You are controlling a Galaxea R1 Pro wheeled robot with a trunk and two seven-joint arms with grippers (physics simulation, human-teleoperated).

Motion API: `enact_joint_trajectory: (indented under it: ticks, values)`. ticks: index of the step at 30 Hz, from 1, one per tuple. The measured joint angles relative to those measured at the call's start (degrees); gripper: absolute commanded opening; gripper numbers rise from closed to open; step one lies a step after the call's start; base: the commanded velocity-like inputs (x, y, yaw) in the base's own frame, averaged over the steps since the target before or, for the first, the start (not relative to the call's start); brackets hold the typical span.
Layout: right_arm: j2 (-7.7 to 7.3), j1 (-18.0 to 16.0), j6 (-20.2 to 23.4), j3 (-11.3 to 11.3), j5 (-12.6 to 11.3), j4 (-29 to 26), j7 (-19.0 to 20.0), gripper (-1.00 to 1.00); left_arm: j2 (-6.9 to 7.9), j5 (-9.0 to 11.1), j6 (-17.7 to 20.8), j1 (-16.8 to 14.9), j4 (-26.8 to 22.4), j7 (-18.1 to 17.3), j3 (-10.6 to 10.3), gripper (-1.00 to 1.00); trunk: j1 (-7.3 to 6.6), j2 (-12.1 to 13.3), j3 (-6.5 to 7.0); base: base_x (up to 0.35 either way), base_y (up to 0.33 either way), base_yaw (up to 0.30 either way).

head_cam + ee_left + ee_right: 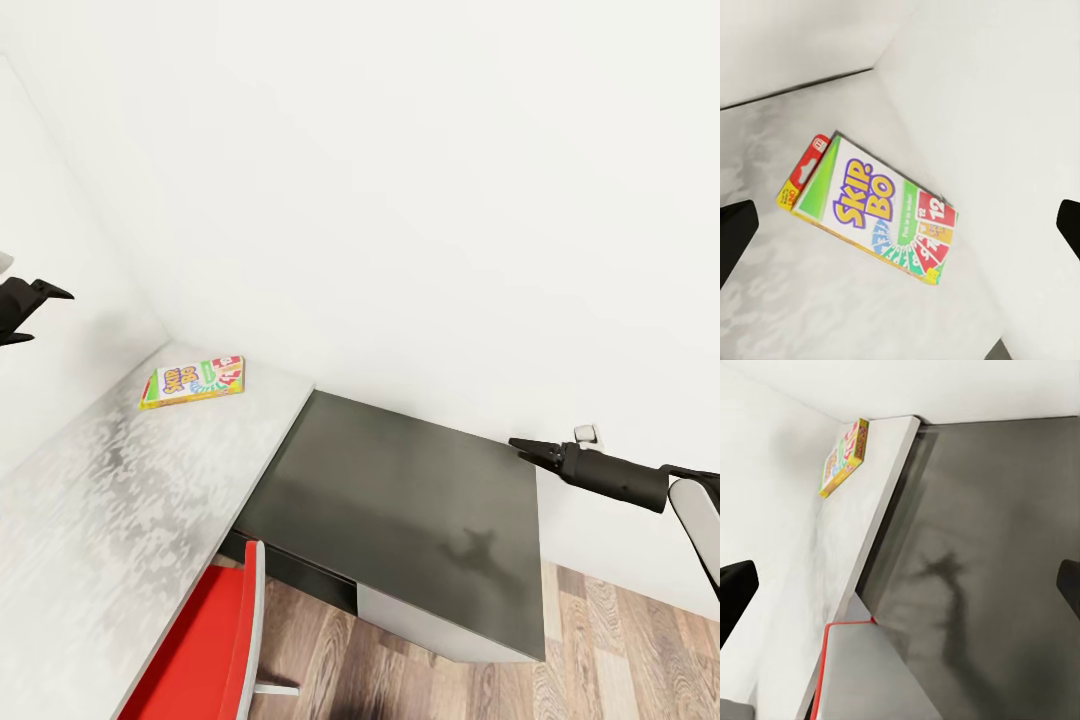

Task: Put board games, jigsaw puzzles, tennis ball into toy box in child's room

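Where the head view looks down on the bench (90,500), the Skip-Bo board game (193,381) lies flat at the far corner of the light-grey top, close to the wall. The left claw (30,310) hovers at the left, its jaws spread and empty; the right claw (535,448) hangs over the dark lower top (400,510), and whether it is open I cannot tell there.

From the left wrist, the Skip-Bo board game (870,206) sits centred between parted fingertips (735,232), untouched. It looks a light, stiff, smooth carton; pinching across its narrow width should serve.

From the right wrist, wide-set fingertips (735,596) hold nothing.

Skip-Bo box (194,381) sits near wall corner (165,335); desk top (90,520) round it bare, approach open from above.
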Motion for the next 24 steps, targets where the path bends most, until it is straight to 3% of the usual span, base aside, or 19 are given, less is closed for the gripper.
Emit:
enact_joint_trajectory:
  ticks: [24]
  values:
    - [-0.1, 0.3, 0.3, 0.0, -0.1, -1.9, 0.1, 1.0, -1.05, -0.2, -0.2, 0.3, 0.2, 0.0, -0.1, 1.0, 0.0, 0.0, 0.0, 0.0, 0.0, 0.0]
